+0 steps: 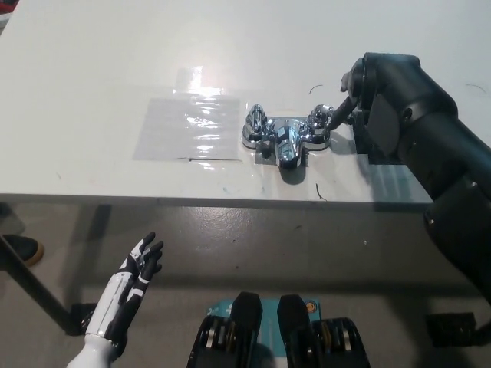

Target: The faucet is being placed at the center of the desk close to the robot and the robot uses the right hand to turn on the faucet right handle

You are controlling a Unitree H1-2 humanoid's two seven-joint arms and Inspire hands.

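Bright, even light from above washes the desk (92,61) pale. Glare streaks the clear sheet (188,126) well left of the right hand (367,100); the faucet (282,139) just beside it glints. The hand itself shows near-black, with little detail. Focus is sharp.

Left of the faucet (284,136) the worktop (92,77) lies open, only a flat clear sheet (188,126) just beside it. The black right hand (354,96) fills the room at the faucet's right handle (317,121). Behind the faucet, open worktop too.
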